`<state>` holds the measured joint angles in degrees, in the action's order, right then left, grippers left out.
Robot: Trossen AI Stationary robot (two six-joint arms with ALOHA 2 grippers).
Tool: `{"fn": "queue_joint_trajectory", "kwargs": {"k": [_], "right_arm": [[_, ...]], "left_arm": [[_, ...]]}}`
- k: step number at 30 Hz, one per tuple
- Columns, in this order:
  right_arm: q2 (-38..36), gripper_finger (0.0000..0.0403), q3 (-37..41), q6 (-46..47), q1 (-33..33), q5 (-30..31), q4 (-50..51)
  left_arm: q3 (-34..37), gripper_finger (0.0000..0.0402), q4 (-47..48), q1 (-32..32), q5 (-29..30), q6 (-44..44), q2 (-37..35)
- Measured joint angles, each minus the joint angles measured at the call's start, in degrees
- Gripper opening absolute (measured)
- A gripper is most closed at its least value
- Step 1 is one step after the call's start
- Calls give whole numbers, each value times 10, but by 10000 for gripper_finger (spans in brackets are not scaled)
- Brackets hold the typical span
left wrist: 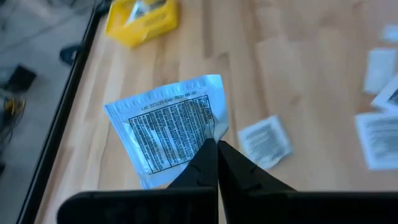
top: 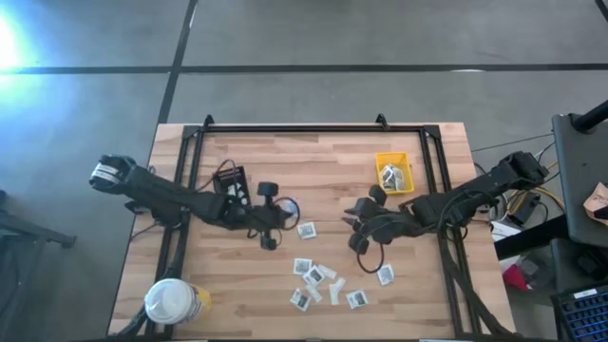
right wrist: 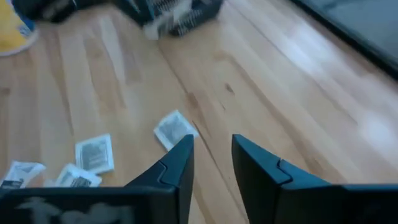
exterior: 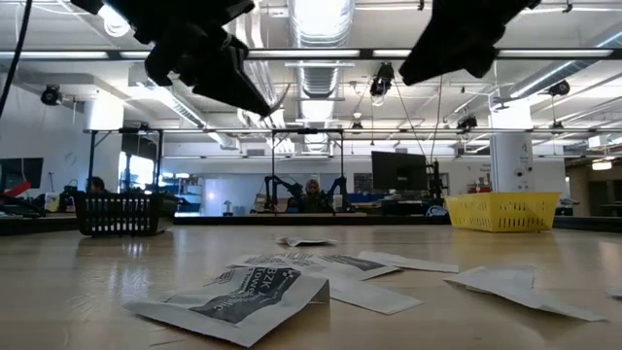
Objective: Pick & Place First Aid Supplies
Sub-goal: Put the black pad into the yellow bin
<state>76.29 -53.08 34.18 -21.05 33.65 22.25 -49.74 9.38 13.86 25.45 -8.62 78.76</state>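
Observation:
The first aid supplies are small white packets. Several lie loose on the wooden table (top: 247, 285) near its front middle (top: 313, 277), and one (top: 306, 230) lies a little farther back. My left gripper (left wrist: 216, 148) is over the table's middle (top: 275, 211), shut on one printed packet (left wrist: 168, 127). My right gripper (right wrist: 211, 148) hangs to the right of centre (top: 351, 218), open, with nothing between its fingers. A packet (right wrist: 173, 129) lies on the table beyond it. The yellow bin (top: 393, 173) at the back right holds some packets. My left gripper pinches the packet by one edge near a corner (left wrist: 210, 133) between its two fingertips. The fingers slant downward from the table's left side. The packet is lifted clear of the table and sticks out past the fingertips, printed face toward the wrist camera.
A black wire tray (top: 231, 185) stands left of centre at the back. A round white-lidded yellow tub (top: 171, 302) sits at the front left corner. A black frame (top: 313, 128) runs along the table's back and sides. A loose packet lies between the two grippers.

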Motion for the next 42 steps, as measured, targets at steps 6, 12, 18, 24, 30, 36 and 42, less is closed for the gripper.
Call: {"fn": "queue_joint_trajectory", "kwargs": {"k": [6, 12, 18, 24, 30, 36, 42], "right_arm": [[0, 135, 0, -115, 10, -43, -98], [24, 146, 0, -132, 19, -70, -224], [69, 142, 0, -78, 28, -71, -274], [99, 139, -6, -43, 32, -67, -278], [123, 147, -9, -21, 41, -67, -278], [143, 137, -9, -13, 52, -67, -288], [150, 77, -9, -11, 58, -72, -294]], "left_arm": [[-22, 0, -42, 34, -1, -23, 44], [-57, 0, -58, 60, 36, -59, 96], [-87, 0, -57, 66, 98, -117, 138], [-96, 0, -58, 72, 127, -148, 148], [-96, 0, -60, 74, 141, -153, 144], [-95, 0, -59, 74, 144, -156, 143], [-95, 0, -58, 74, 145, -156, 143]]}}
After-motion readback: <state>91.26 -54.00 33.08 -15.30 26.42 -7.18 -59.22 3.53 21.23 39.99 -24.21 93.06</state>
